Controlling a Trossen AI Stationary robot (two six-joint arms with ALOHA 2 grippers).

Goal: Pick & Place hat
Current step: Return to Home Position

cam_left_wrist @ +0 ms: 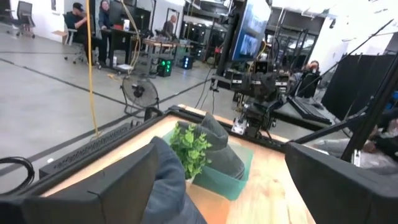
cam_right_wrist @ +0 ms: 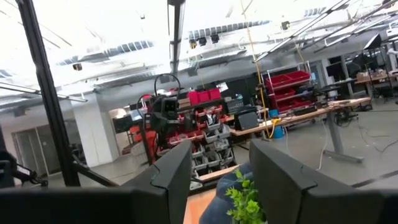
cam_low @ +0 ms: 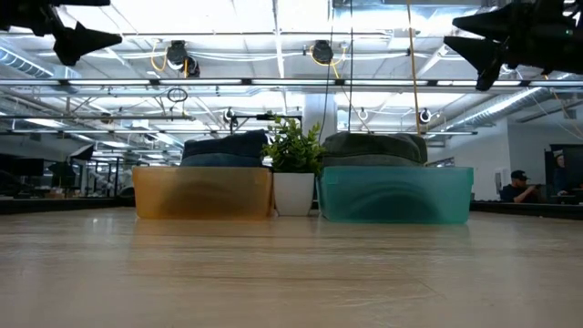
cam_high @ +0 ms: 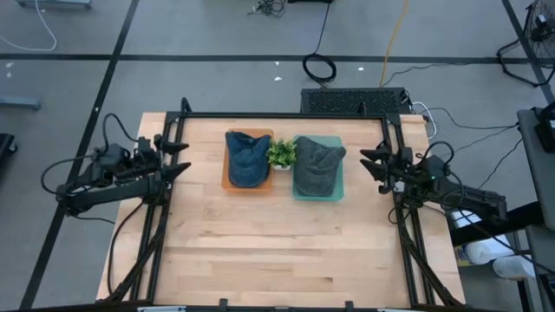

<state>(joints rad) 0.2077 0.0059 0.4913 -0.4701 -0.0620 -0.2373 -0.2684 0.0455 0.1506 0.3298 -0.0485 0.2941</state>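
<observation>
your blue cap fills the orange bin (cam_low: 202,193), so both jaws hang wide apart and empty at the worktop's (cam_high: 277,251) sides.

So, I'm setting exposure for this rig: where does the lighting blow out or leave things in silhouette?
Low view: bright ceiling lights sit behind the scene, so the left end effector and right end effector read as black silhouettes and the orange bin glows backlit. Right wrist view: the ceiling is blown out. High view: even light, small glints on the floor.
</observation>
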